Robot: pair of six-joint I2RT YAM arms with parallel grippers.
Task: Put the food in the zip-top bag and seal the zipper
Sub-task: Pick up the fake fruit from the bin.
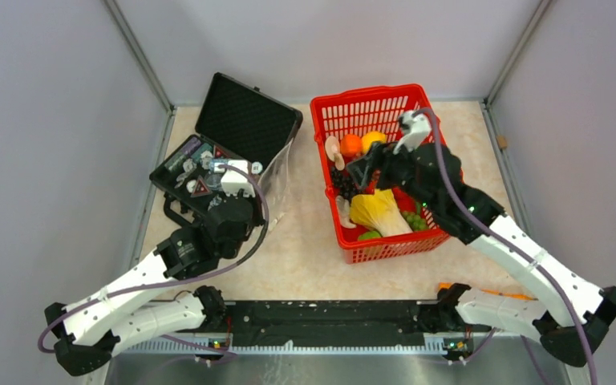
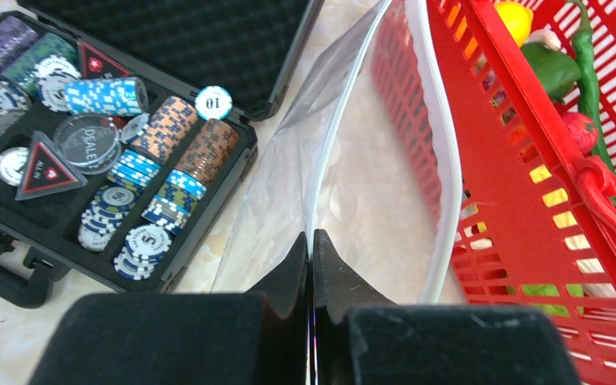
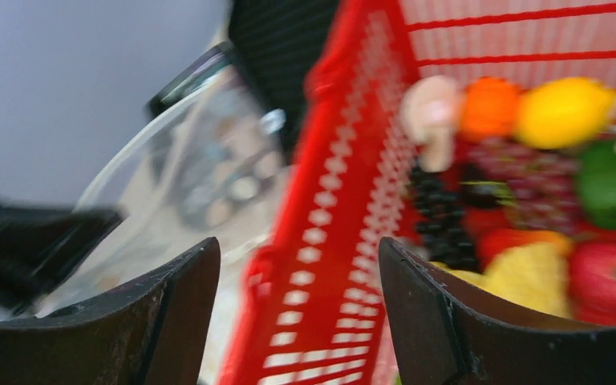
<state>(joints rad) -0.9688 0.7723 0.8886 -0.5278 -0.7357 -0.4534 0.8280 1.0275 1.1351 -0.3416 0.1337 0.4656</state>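
Observation:
The clear zip-top bag [image 2: 345,184] stands between the black case and the red basket, its mouth spread open. My left gripper [image 2: 311,241] is shut on the near edge of the mouth, pinching the whitish zipper [image 2: 443,160] strip. The food lies in the basket: a white mushroom [image 3: 429,116], an orange [image 3: 489,104], a yellow lemon [image 3: 565,112], a green pepper [image 3: 613,184], dark grapes [image 3: 441,216], a red fruit [image 3: 609,281] and a pale cabbage [image 1: 381,212]. My right gripper [image 3: 297,273] hangs open over the basket's left wall with nothing between its fingers. That view is blurred.
A red mesh basket [image 1: 369,100] sits right of centre. An open black case [image 1: 245,116] with poker chips [image 2: 120,152] lies at the left, its lid raised. Grey enclosure walls close in the table on three sides.

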